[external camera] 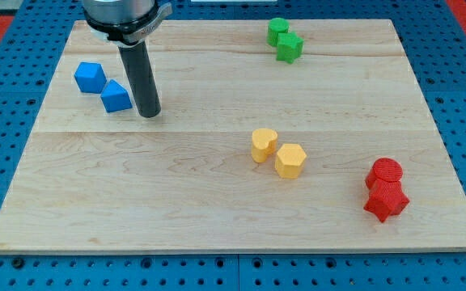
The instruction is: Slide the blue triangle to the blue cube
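The blue cube (89,77) sits on the wooden board (217,202) at the view's upper left. The blue triangle (116,96) lies just right of and below it, close to it or touching at a corner. My tip (149,114) rests on the board just right of the blue triangle, a small gap away, slightly lower in the view.
Two green blocks (284,39) sit together at the view's top. A yellow heart-shaped block and a yellow hexagonal block (290,160) lie at the centre right. A red cylinder (386,172) and a red star-like block (386,200) are at the lower right.
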Motion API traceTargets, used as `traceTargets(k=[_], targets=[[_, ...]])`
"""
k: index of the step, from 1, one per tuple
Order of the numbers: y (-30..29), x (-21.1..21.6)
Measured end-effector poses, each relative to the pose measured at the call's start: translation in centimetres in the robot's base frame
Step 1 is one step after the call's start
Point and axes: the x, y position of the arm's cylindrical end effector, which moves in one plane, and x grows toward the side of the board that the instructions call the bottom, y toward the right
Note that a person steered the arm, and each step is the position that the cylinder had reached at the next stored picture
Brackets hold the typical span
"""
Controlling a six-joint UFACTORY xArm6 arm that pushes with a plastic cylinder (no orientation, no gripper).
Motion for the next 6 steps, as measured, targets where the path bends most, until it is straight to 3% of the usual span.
traceTargets(k=[4, 6], targets=[[-5.8, -1.3], [-3.8, -2.4]])
